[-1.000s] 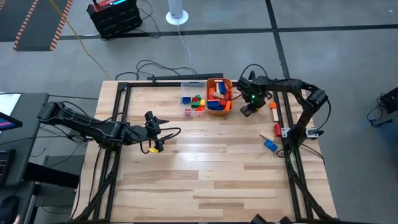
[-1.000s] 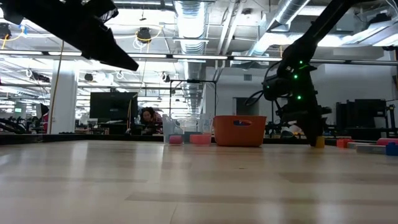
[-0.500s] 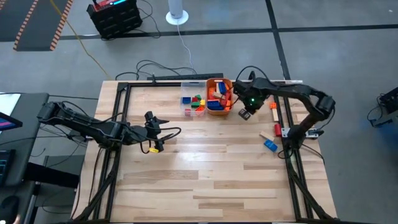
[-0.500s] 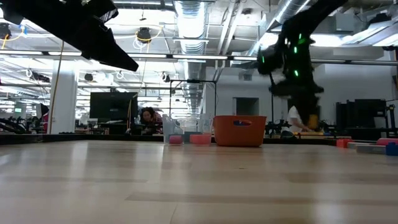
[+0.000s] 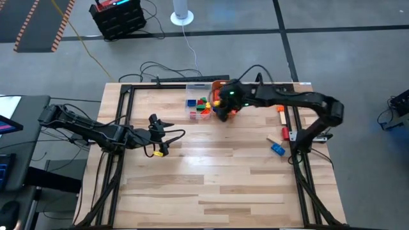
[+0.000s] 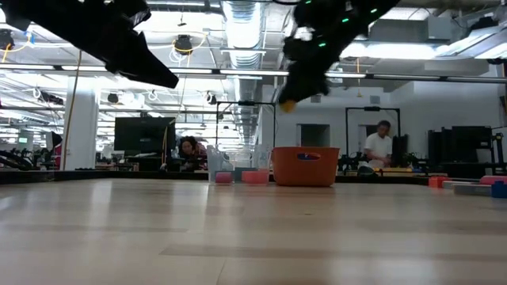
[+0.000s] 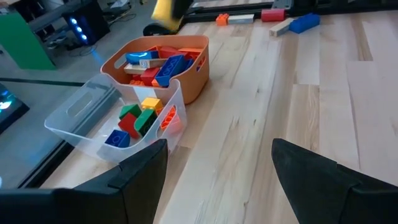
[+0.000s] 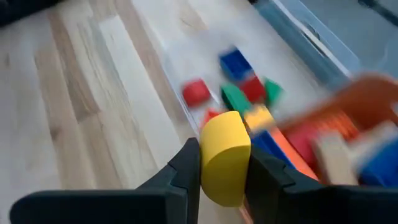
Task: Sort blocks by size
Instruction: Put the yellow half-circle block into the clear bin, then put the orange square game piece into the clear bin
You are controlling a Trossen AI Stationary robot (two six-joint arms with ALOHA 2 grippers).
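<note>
My right gripper [image 5: 221, 112] hangs over the two tubs, shut on a yellow block [image 8: 225, 157], which also shows high above the table in the low view [image 6: 288, 104]. Below it stand a clear tub [image 5: 193, 106] with small red, green, blue and yellow blocks, and an orange tub [image 7: 189, 73] with larger blue, red and orange blocks. My left gripper [image 7: 217, 180] waits open on the table's left half, its fingers pointing right, past the near side of the tubs. My right gripper pinches the yellow block by two opposite sides [image 8: 208, 163] between its two fingers [image 8: 186, 167]. The fingers slant downward, coming from the table's right. The block is lifted clear, high above the tubs.
Loose blocks lie on the table by the right frame rail: an orange one [image 5: 280, 109], a plain wood bar [image 5: 284, 132] and a blue one [image 5: 277, 149]. A red block [image 7: 273, 14] lies near them. Bare wood spreads across the near half.
My right gripper has risen from the table to the right of the orange tub and swung toward the table's left, tipping less steeply downward. The yellow block went with it, lifted clear of the table to a place above the tubs.
</note>
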